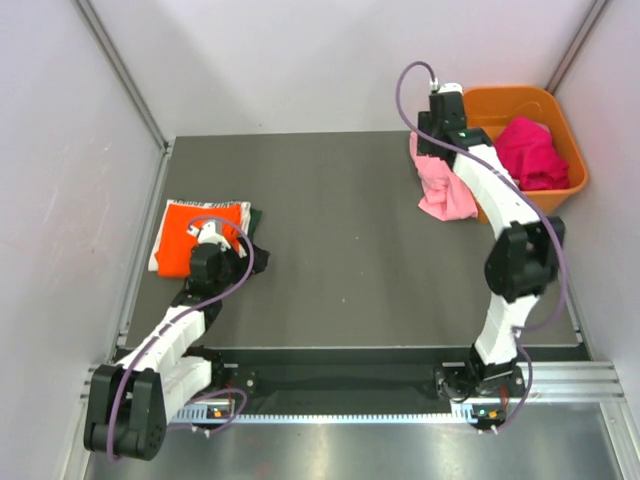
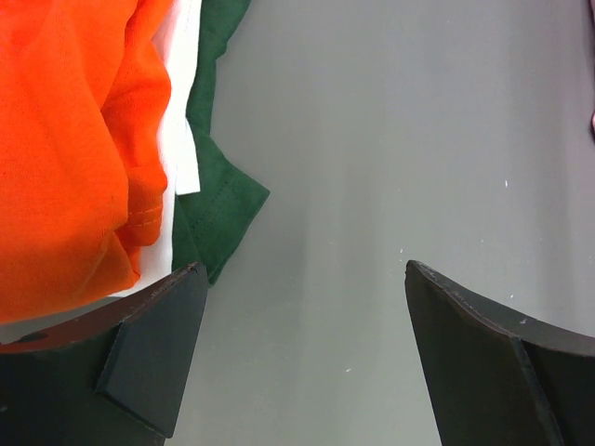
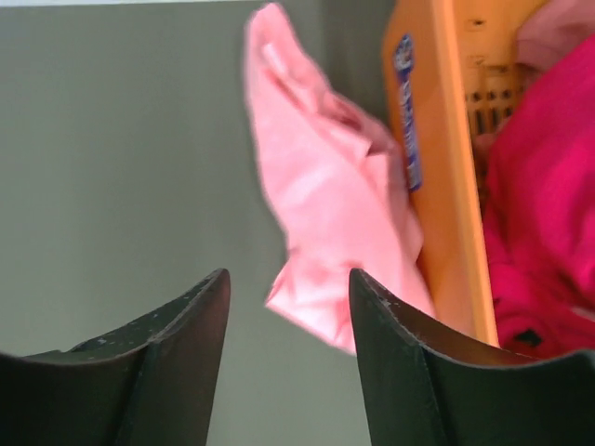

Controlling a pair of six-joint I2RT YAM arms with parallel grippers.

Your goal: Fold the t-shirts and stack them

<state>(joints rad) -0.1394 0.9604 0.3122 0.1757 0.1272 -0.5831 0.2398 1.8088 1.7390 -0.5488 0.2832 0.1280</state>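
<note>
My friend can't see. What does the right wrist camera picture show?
A crumpled light pink t-shirt lies on the grey table beside the orange basket. A magenta t-shirt sits inside the basket. The right gripper is open at the bottom, holding nothing.

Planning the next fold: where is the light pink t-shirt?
In the top view, the light pink t-shirt is bunched far right on the table, beside the orange basket's left wall, just ahead of the right gripper.

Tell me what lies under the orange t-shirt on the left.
Under the orange t-shirt the edge of a white t-shirt shows, then a dark green t-shirt, one corner sticking out. Their middles are covered, and any further layers cannot be seen.
</note>
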